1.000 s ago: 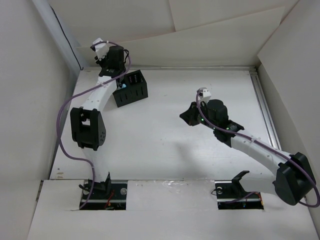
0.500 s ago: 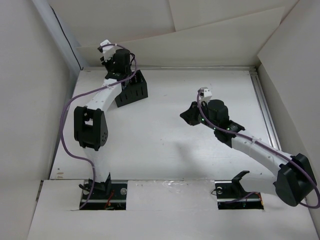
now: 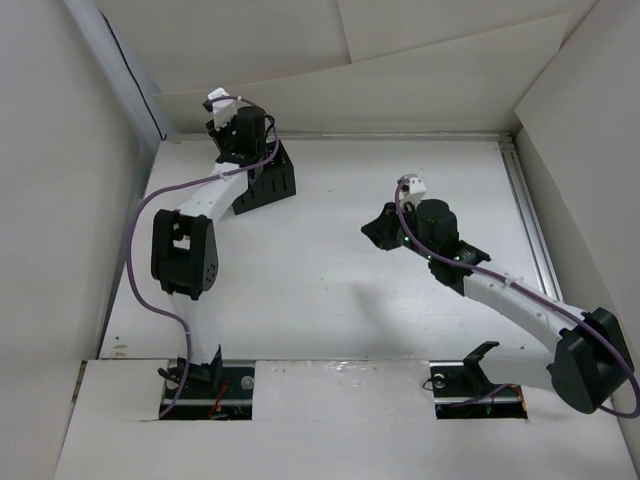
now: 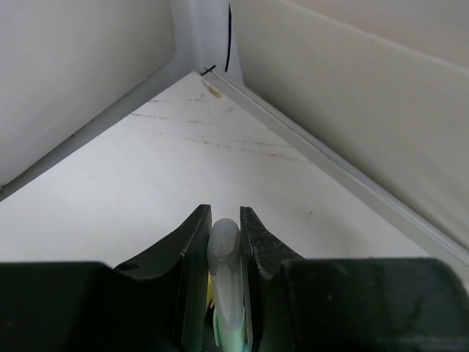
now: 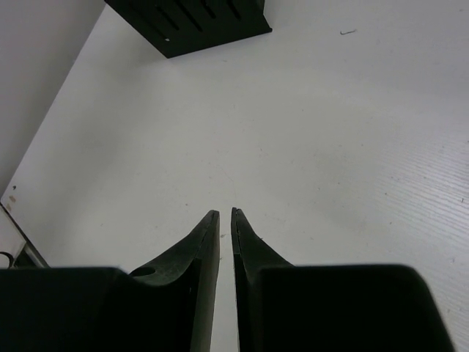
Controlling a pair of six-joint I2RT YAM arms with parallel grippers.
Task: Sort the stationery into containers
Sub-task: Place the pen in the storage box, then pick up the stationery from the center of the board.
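The left pincer (image 4: 223, 242), clamped on a pale stick (image 4: 226, 282), has swung over the black organiser box (image 3: 272, 178); drop looks next. Right pincer (image 5: 225, 220) hangs narrow, empty.

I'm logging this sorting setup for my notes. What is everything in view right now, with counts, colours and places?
Organiser box: one, black, far left of the table, partly under the left arm; its near corner shows in the right wrist view.
Stick: one, pale whitish, clamped between the left hand's fingers; a bit of yellow and green shows beside it.
Table: one, white, walled by pale panels.
Cables: two, purple, one along each arm.
Left hand: black, shut on the stick, above the box.
Right hand: black, nearly shut, holding nothing, over bare table.
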